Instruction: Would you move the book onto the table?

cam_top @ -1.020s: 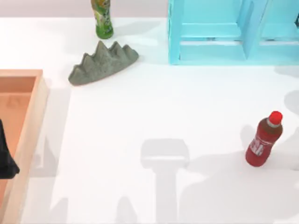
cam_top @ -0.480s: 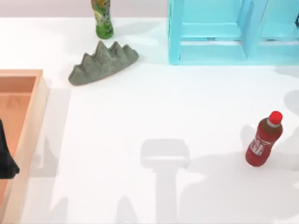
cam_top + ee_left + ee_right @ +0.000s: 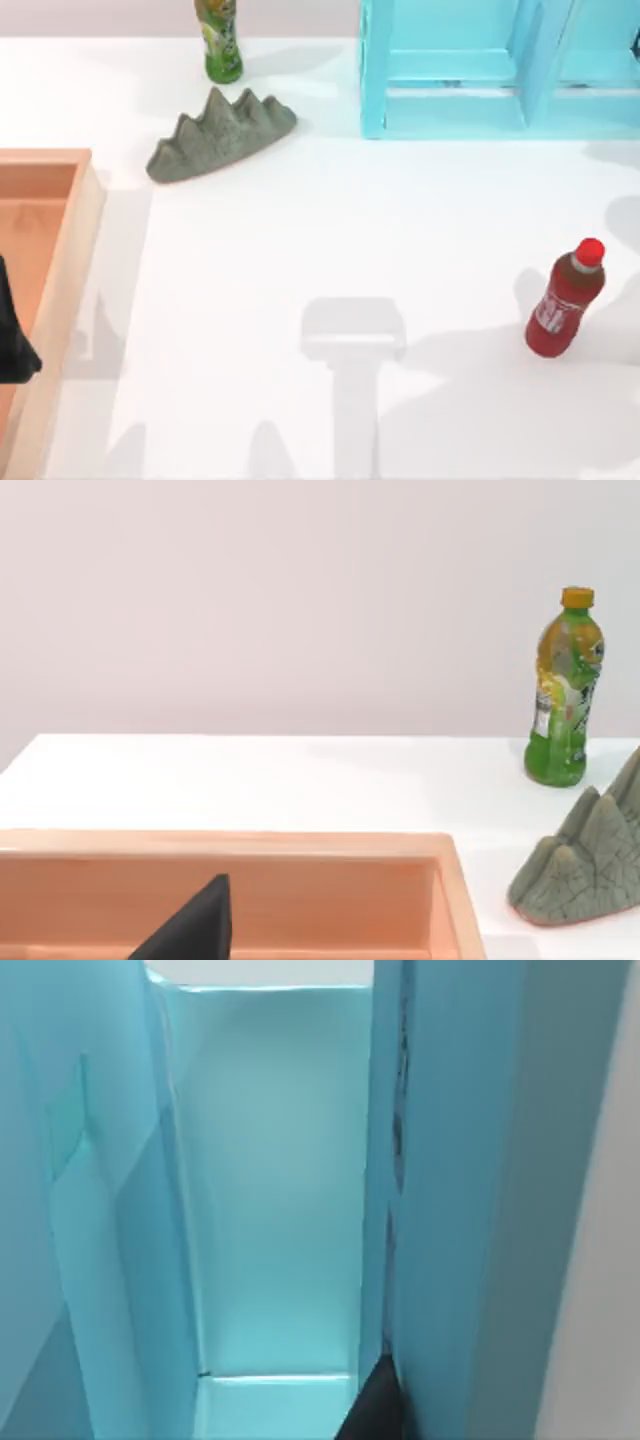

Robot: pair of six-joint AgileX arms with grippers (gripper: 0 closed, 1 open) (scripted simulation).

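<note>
Across most of the top view, lower and centre: the table (image 3: 300, 230), plain white, its middle bare.

- Upper right of the frame: cyan shelf unit (image 3: 375, 70), standing on the table's far side and divided into compartments.
- Left edge, middle to bottom: orange-brown wooden tray (image 3: 75, 260).
- Inside the shelf unit, upper right: light-blue upright slab, judged to be the book (image 3: 545, 60). It stands on end between compartments with a slight slant. No white page edges can be made out for certain, so the identification is tentative. It is not on the table.
- Upper left of centre: grey ridged mountain-shaped ornament (image 3: 220, 135).
- Lower right: red bottle (image 3: 562, 305), upright, well apart from the shelf unit.
- Top edge, left of centre: green bottle (image 3: 220, 40), upright, near the ornament.
- Left edge, over the tray: left gripper (image 3: 12, 330), parked. Open or closed cannot be told.
- Right wrist view: right gripper (image 3: 375, 1405), close up to the shelf unit's interior, at the foot of the light-blue slab (image 3: 470, 1160). Open or closed cannot be told, and no grasp is evident.

Governing relation: the book lies directly ahead of the right gripper and just beside it, with its long axis upright. The right arm is much the nearer, since the left gripper sits across the whole table. The withdrawal path would lead from the shelf toward the bare middle of the frame.
</note>
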